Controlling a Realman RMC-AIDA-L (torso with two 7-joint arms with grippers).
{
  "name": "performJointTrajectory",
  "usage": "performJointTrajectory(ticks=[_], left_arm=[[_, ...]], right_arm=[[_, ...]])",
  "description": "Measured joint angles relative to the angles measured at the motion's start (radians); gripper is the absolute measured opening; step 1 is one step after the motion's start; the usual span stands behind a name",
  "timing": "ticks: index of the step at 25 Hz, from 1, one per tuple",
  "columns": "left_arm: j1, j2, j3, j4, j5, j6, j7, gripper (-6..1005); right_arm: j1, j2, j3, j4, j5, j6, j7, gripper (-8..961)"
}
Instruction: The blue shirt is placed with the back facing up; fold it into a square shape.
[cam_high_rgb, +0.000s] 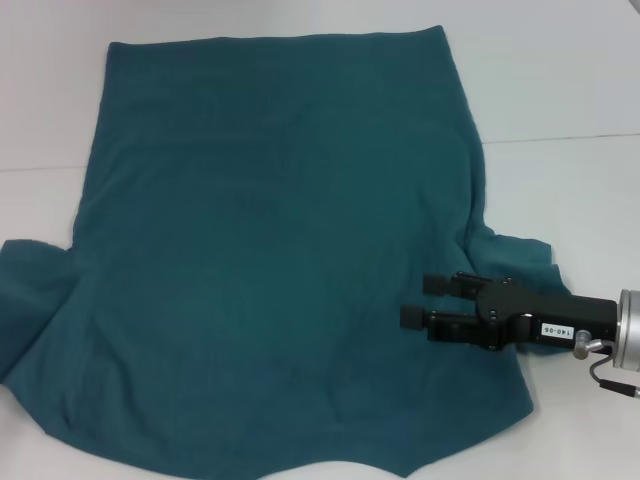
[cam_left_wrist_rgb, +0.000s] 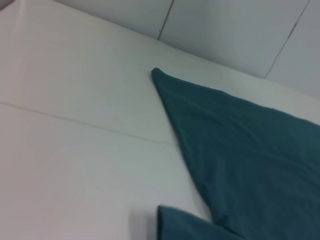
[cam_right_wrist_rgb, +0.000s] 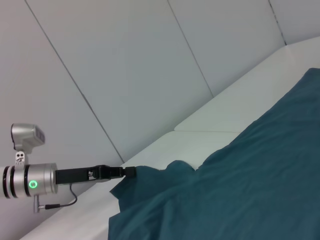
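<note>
White table (cam_high_rgb: 560, 80); right tool (cam_high_rgb: 425, 300) seemingly over blue shirt (cam_high_rgb: 270, 230).

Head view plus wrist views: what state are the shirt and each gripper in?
blue shirt: spread flat, not yet folded, sleeves out at both sides.
right gripper: open, over the shirt's right side near the sleeve.
left gripper: at the left sleeve's edge, outside the head view.

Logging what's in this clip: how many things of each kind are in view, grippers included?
Shirt: 1, blue, spread flat.
Table: 1, white.
Grippers: 2, the right gripper over the shirt with jaws open, the left gripper at a sleeve's edge.
Total: 4.
</note>
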Motion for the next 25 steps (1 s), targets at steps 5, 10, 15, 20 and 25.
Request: performJointTrajectory(ticks=[5,10,15,20,25], left_arm=[[-0.018,0.005,0.002,0.001,0.033,-0.031,0.0,21],[-0.024,0.011,0.001,0.013,0.034,-0.033,-0.001,20],[-0.023,0.014,0.001,0.046,0.034,-0.033,-0.021,20],[-0.023,0.014,0.001,0.053,0.034,-0.024,-0.025,20],[-0.022,0.01,0.008,0.053,0.034,-0.001,-0.033,21]], right_arm=[[0.0,0.003,0.0,0.002,0.006,0.001,0.0,896],[0.0,0.004,0.0,0.003,0.01,0.0,0.0,897],[-0.001,0.004,0.0,0.007,0.011,0.001,0.0,897],[0.001,0.004,0.0,0.008,0.011,0.001,0.0,897],[0.0,0.004,0.0,0.008,0.011,0.001,0.0,897]])
